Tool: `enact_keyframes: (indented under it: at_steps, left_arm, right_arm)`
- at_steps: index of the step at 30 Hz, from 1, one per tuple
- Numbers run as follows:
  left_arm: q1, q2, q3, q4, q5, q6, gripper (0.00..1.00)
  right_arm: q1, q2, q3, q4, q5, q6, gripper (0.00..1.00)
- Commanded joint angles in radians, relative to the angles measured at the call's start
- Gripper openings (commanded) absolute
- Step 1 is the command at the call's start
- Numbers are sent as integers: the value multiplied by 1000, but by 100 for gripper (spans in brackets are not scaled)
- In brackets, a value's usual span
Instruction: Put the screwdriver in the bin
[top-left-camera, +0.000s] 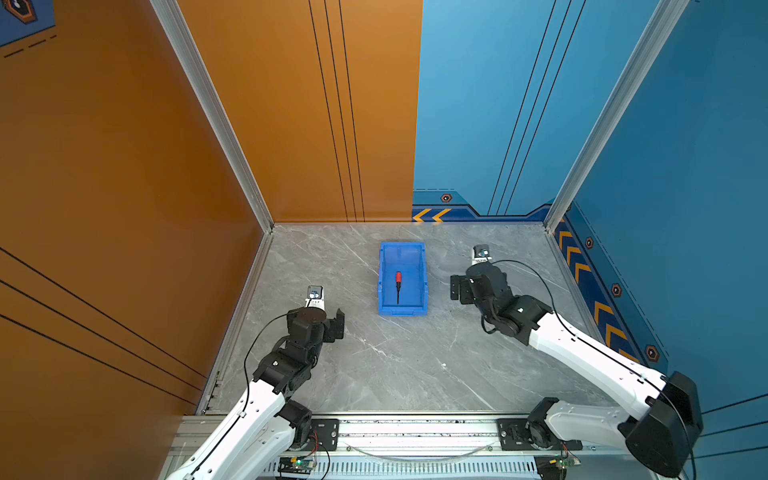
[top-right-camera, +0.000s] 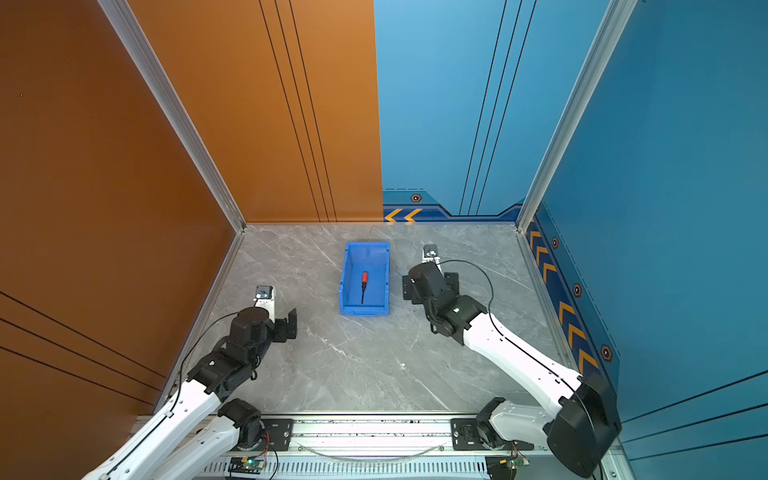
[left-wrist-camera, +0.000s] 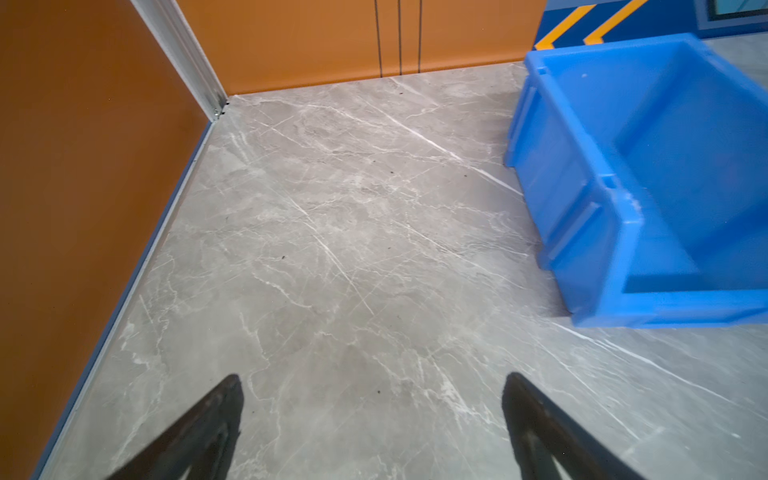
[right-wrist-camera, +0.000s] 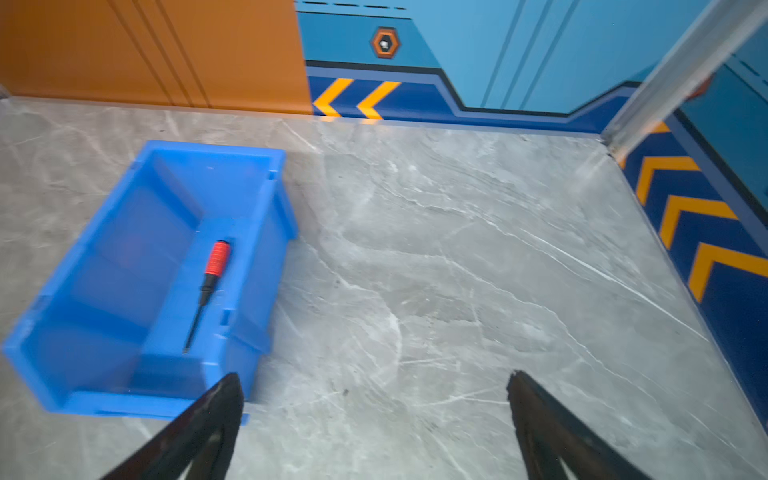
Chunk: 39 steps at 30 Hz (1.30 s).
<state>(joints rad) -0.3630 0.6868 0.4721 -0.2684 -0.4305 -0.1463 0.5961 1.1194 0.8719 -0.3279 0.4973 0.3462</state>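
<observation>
One screwdriver (top-left-camera: 398, 286) lies inside bin (top-left-camera: 402, 252).

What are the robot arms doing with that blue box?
The screwdriver lies inside the blue bin on the table. Nothing holds it: the right fingers are open beside the bin, and the left fingers are open too, off to its other side. The job looks done.

The bin (left-wrist-camera: 561, 199) is cut off at the left wrist view's edge and blurred in the right wrist view. The screwdriver (top-left-camera: 398, 286) tip inside it is indistinct.
</observation>
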Motion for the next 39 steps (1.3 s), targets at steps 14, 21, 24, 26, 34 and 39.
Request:
enact_keyframes:
  at_steps: [14,21,24,26,34,39]
  left_arm:
    - [243,263,-121,428,47,45,98]
    - [253,420,-155,662,45,59,98]
    - [255,461,-145,709,53,76,98]
    - [258,489,-148,765,69,90,98]
    - [283,650,-98,942,152,153,98]
    - [282,736,-52,980,188,170,98]
  right_arm:
    - [-421,-546,-744,616,-222,-337,100]
    - [-492,-334,-767,843,-340,-344,100]
    - [-504,-205,-744,943,-371,-353,100]
    - [-509,-121,-726,1010,-377,-355,100]
    - [-521,222,-621,1274,-425,-355,100]
    - [-526,330,-614,1369,-383,-344,100]
